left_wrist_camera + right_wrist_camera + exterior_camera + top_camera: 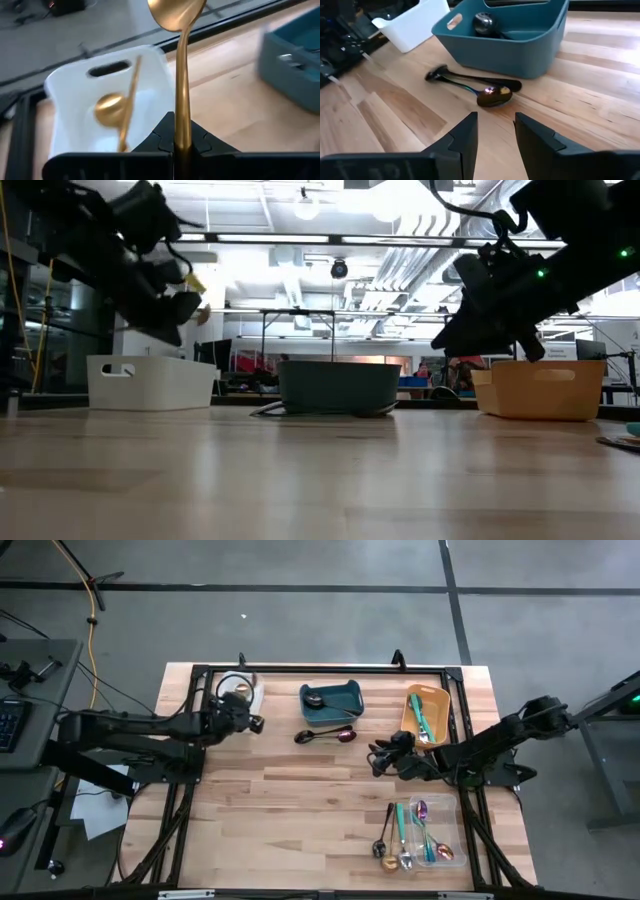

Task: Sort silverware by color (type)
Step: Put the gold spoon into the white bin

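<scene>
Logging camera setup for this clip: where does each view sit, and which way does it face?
High: overhead, straight down; both arms, white bin.
Low: table height, level across; both arms overhead.
Left wrist: on left arm, toward the white bin; left tool shut on gold spoon.
Right wrist: on right arm, toward teal bin and dark spoons; right tool open.
Shared: teal bin in high and right wrist.

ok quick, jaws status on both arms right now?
Left gripper: shut on a gold spoon, above the white bin.
Right gripper: open, empty, facing the dark spoons by the teal bin.
</scene>
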### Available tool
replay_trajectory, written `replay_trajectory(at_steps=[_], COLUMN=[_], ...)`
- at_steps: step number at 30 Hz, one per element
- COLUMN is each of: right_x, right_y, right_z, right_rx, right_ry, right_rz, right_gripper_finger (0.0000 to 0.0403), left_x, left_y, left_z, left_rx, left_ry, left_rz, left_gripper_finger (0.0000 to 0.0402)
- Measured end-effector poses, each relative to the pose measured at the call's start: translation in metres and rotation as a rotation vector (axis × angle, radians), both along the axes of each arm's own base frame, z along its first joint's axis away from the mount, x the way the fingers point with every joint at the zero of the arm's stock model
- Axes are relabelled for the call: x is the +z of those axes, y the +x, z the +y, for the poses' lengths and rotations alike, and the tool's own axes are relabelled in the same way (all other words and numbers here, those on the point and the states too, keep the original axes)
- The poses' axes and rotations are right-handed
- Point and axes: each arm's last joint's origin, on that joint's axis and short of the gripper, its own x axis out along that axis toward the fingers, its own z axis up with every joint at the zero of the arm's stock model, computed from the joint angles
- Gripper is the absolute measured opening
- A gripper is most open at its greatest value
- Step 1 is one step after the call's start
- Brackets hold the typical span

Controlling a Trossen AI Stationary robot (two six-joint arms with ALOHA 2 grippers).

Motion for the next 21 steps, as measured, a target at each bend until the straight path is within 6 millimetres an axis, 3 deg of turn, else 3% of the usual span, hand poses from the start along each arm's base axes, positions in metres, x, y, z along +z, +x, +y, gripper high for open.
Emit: replay_trajectory(at_steps=[7, 21], right_x=[0.001, 0.008], right_y=[0.001, 0.005], right_z=[0.000, 0.001], right_rx=[0.001, 0.012], right_ry=[0.003, -0.049], right_rz=[-0.016, -0.055], right_gripper_finger=[0.0124, 0.0124], left_x=[-0.007, -0.002], left_y=[-0.008, -0.012], left_z=[0.011, 0.035], left_rx=[0.037, 0.031], left_ry=[-0.082, -0.040], left_rz=[0.020, 0.045], left_gripper_finger=[0.0000, 0.0000])
